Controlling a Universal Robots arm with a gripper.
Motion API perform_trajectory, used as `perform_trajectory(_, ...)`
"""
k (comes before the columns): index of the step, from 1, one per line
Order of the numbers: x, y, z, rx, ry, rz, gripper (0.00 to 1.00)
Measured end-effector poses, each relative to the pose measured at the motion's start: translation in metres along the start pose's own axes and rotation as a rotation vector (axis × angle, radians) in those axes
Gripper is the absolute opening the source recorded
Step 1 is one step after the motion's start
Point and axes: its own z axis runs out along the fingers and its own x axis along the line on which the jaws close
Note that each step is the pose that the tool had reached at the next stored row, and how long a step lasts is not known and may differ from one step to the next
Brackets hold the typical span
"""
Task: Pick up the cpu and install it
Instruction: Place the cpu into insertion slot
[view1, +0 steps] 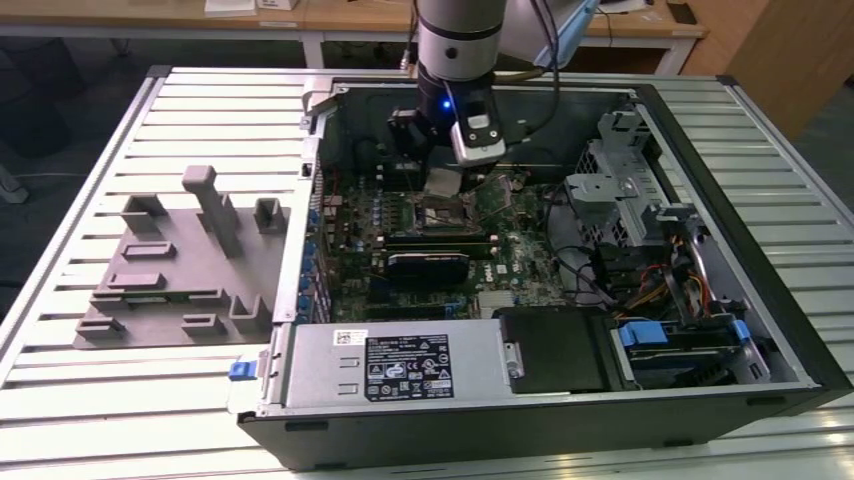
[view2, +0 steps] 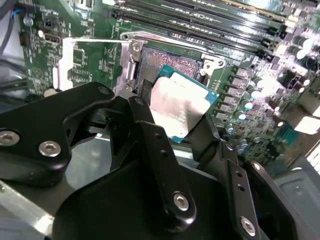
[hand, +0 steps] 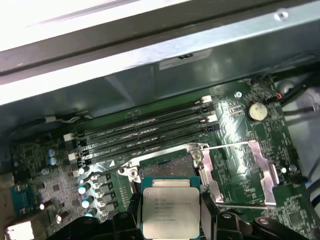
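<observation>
My gripper (view2: 176, 116) is clamped on the cpu (hand: 170, 210) by two opposite edges, metal lid up, prob. to keep the underside untouched. Cpu hangs close over the open socket (hand: 167, 162) on the mobo (hand: 235, 120), not seated. Retention frame (hand: 252, 172) is flipped aside for clearance.

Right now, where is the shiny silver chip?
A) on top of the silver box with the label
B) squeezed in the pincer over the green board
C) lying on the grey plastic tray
B: the pincer holds the chip by its sides with two black fingers, just over the open socket on the green board.
</observation>
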Motion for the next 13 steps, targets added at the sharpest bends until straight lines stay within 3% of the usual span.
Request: perform_trajectory(13,0.0,0.0,0.0,0.0002,-0.0109,0.172,0.55)
